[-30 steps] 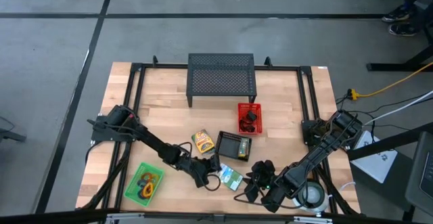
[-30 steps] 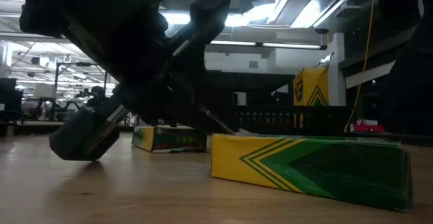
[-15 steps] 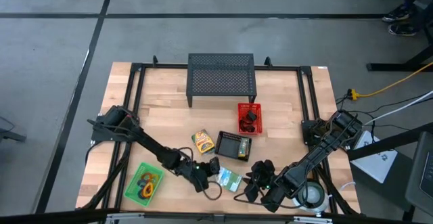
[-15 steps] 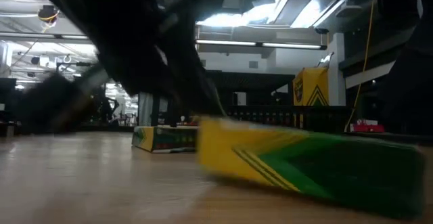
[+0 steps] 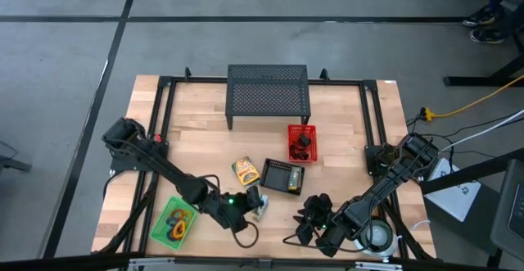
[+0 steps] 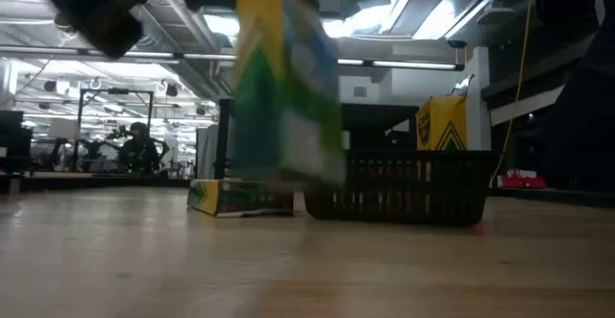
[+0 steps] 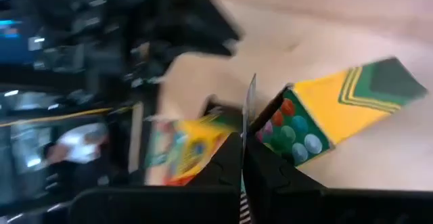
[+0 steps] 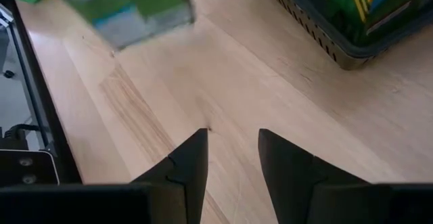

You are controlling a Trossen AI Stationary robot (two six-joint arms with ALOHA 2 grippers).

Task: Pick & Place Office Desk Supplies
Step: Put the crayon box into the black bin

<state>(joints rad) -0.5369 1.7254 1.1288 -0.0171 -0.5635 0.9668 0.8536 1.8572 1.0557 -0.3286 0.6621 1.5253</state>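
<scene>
— Packet [image 5: 259,203] status?
— My left gripper [image 5: 252,201] is clamped on it, lifted clear of the table [image 5: 344,124], near the front edge, between the green tray [image 5: 174,222] and my right gripper [image 5: 304,226].
— And the right?
— Jaws parted, holding nothing, low over bare wood beside the black basket [image 5: 283,176].

a: what's sitting on the wooden worktop [image 5: 344,132]?

b: a black mesh stand [image 5: 268,93] is standing at the back, with a red bin [image 5: 301,142] just in front of it.

a: and nearer the front?

b: a yellow packet [image 5: 245,171] is lying beside a black basket [image 5: 283,176], and a green tray [image 5: 174,221] is resting well apart at the left.
</scene>
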